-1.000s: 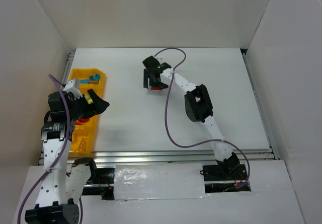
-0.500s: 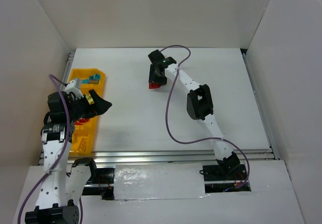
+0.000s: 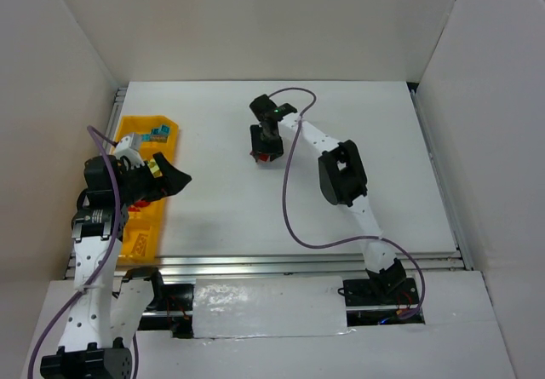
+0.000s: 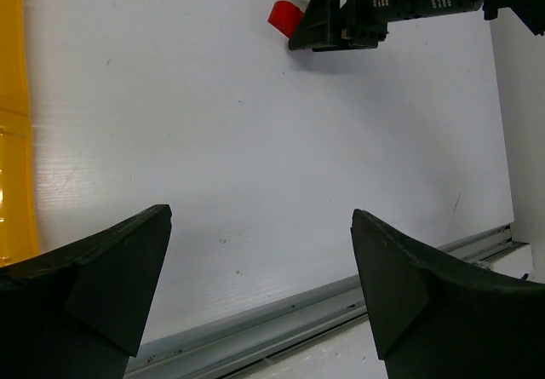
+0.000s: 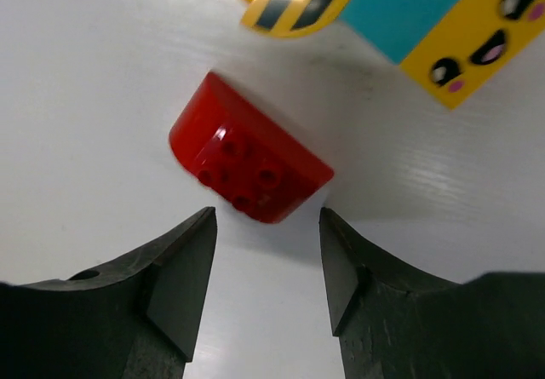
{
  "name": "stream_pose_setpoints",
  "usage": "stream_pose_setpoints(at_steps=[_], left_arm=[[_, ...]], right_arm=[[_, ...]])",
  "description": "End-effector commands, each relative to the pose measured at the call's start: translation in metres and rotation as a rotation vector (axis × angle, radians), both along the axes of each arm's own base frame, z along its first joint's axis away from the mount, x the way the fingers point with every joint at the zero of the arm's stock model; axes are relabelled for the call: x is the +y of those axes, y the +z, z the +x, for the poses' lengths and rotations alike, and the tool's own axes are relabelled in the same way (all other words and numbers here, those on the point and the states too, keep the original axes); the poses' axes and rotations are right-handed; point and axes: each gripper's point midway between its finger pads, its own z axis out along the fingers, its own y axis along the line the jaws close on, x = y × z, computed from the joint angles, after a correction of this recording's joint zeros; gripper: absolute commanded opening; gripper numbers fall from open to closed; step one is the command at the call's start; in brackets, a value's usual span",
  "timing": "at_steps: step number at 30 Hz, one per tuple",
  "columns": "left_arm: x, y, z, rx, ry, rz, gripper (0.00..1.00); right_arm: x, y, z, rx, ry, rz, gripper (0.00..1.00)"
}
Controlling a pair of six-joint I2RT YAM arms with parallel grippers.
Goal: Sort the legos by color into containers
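Right gripper point(image 5: 267, 230) has narrowed just short of the red lego point(image 5: 247, 162) at its 12 o'clock, grasp unconfirmed, so pick starting; left gripper point(image 4: 261, 217) gapes wide.

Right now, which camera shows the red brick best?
The right wrist view: the red brick is large, studs visible, just ahead of the right gripper. The left wrist view catches only a corner; the top view shows a red speck at that gripper's tip.

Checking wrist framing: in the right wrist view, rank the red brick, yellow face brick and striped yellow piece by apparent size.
1. red brick, whole in view.
Unranked: yellow face brick and striped yellow piece, both cropped by the frame.
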Motion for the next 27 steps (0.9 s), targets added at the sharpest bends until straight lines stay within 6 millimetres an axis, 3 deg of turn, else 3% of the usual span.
stream_pose_setpoints(at_steps=[1,4,5,6,7,8,9,12,14,15,16,17,18,20,22,27], left_arm=[[0.000,0.005,0.003,-0.040,-0.015,0.023,1.00],[0.003,0.004,0.004,-0.036,0.003,0.028,1.00],[0.003,0.003,0.004,-0.035,0.002,0.031,0.99],[0.003,0.002,0.005,-0.033,0.005,0.030,0.99],[0.003,0.002,0.005,-0.031,0.002,0.027,0.99],[0.002,0.001,0.006,-0.030,-0.001,0.026,0.99],[0.002,0.000,0.006,-0.025,-0.002,0.024,1.00],[0.000,0.001,0.005,-0.024,-0.016,0.022,0.99],[-0.001,0.002,0.004,-0.031,-0.020,0.020,0.99],[-0.002,0.001,0.005,-0.036,-0.022,0.017,0.99],[-0.003,0.001,0.004,-0.039,-0.026,0.013,1.00],[-0.005,0.002,0.003,-0.044,-0.037,0.006,1.00],[-0.005,0.002,0.004,-0.048,-0.042,0.005,0.99],[-0.007,0.001,0.003,-0.045,-0.057,0.000,0.99],[-0.009,0.001,0.003,-0.046,-0.067,0.000,0.99],[-0.012,0.000,0.003,-0.047,-0.085,-0.009,0.99]], right_arm=[[0.001,-0.018,-0.049,0.138,0.150,-0.044,0.59],[0.000,-0.025,-0.080,0.191,0.189,-0.035,0.57],[0.016,0.001,-0.074,0.117,0.206,0.066,0.58],[0.006,-0.016,-0.097,0.165,0.210,0.069,0.58],[0.009,-0.009,-0.099,0.131,0.214,0.107,0.59],[0.017,0.002,-0.087,0.038,0.211,0.154,0.60],[0.010,0.018,-0.092,-0.005,0.215,0.161,0.64],[0.006,0.044,-0.076,-0.150,0.270,0.148,0.72],[0.002,0.041,-0.071,-0.177,0.353,0.094,0.78],[0.007,0.050,-0.062,-0.200,0.382,0.093,0.78],[0.004,0.045,-0.062,-0.180,0.405,0.056,0.79],[0.000,0.027,-0.060,-0.147,0.457,0.005,0.79],[0.008,0.039,-0.046,-0.184,0.471,-0.001,0.80],[0.001,0.020,-0.038,-0.160,0.469,-0.070,0.80],[-0.004,0.015,-0.020,-0.211,0.473,-0.140,0.80],[-0.003,0.007,-0.004,-0.261,0.509,-0.180,0.80]])
